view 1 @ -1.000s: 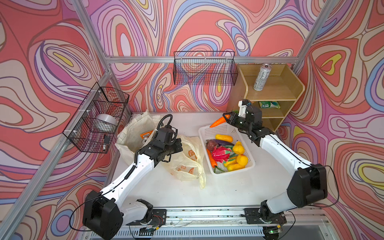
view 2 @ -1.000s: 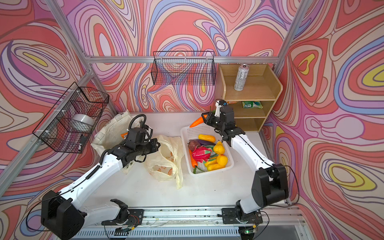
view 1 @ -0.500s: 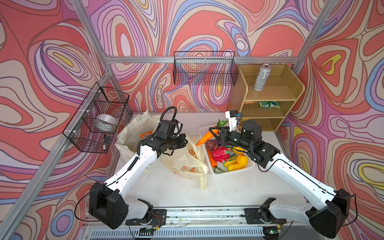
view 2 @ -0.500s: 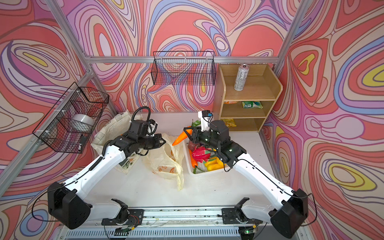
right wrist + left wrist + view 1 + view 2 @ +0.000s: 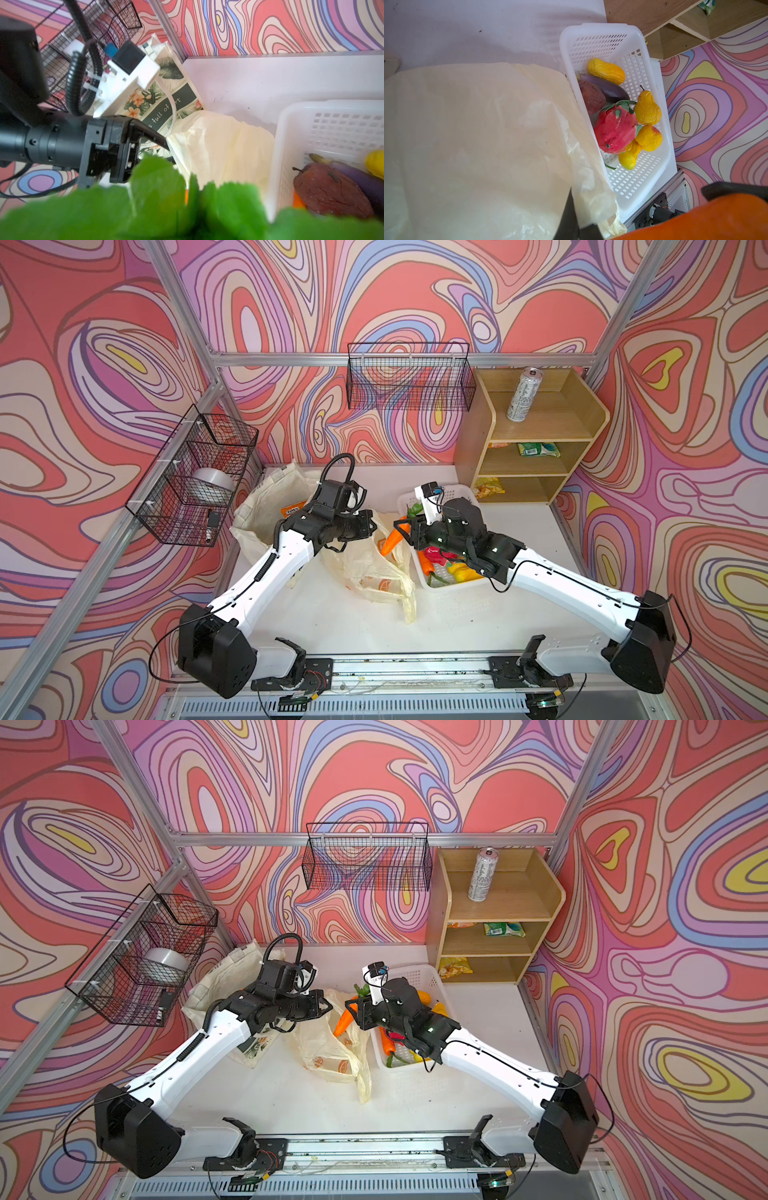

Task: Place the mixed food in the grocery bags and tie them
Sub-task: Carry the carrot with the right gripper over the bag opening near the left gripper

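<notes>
Orange toy carrot clamped in right tool, poised above pale-yellow plastic bag; bag rim pinched tight in left tool. Left to pack: most fruit in white basket, can, shelf packets. No bag tied yet.

The carrot is orange with green leaves. The plastic bag is pale yellow with orange print; the tote is cream with green leaves and a dark lettered band. The basket is white lattice (dragon fruit red-pink, pear yellow, eggplant purple).
</notes>
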Tool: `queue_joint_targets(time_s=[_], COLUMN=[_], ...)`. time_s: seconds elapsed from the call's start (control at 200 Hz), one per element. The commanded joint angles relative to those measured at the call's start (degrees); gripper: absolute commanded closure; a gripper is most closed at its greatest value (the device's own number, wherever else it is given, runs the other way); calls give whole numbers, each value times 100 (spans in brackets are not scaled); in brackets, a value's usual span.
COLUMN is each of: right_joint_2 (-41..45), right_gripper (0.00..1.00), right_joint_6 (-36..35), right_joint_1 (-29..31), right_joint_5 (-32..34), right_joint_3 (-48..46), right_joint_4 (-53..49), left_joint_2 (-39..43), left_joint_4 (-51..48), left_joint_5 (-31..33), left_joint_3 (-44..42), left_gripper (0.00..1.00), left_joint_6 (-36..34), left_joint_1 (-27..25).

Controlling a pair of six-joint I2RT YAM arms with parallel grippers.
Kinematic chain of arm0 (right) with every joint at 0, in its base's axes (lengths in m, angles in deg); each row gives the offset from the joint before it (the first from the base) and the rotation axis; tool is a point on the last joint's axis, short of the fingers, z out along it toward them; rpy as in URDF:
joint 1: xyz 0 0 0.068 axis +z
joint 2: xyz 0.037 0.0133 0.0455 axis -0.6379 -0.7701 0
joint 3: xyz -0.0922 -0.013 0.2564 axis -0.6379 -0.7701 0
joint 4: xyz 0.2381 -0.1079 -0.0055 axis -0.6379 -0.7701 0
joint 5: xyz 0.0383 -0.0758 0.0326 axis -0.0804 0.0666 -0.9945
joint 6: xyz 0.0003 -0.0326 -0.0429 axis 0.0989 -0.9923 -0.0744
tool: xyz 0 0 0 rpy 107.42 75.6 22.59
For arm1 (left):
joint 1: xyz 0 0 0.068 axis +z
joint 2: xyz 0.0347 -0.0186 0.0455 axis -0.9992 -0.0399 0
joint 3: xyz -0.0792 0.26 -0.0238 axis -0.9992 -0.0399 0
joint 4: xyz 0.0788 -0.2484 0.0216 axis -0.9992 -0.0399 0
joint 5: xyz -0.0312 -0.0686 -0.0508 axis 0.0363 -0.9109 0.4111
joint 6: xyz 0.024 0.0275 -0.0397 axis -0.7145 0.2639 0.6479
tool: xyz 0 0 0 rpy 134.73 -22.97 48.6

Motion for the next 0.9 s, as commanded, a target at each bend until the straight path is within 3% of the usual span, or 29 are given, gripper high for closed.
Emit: queue_joint_targets(time_s=[0.0, 0.12, 0.346, 0.626, 0.891], right_joint_2=[-223, -574, -1209, -1717, -2133], right_gripper=[71, 71, 72, 71, 71], right_joint_6=[-482, -885, -1160, -1103, -928], right_joint_1=[359, 747, 941, 943, 810], right_joint_5=[653, 1236, 1325, 1358, 1762], right_joint_3=[-162, -158, -327, -285, 486], right_joint_4=[144, 236, 565, 563, 430], left_joint_2=[-81, -86, -25, 15, 23], left_joint_4=[-170, -144, -76, 67, 113], left_joint_5=[3, -77, -80, -184, -289], left_joint_3=[184, 221, 196, 161, 22], left_gripper=[100, 100, 100, 100, 100], left_joint_6=[-78, -64, 65, 200, 283], left_joint_1=[31, 32, 48, 82, 78])
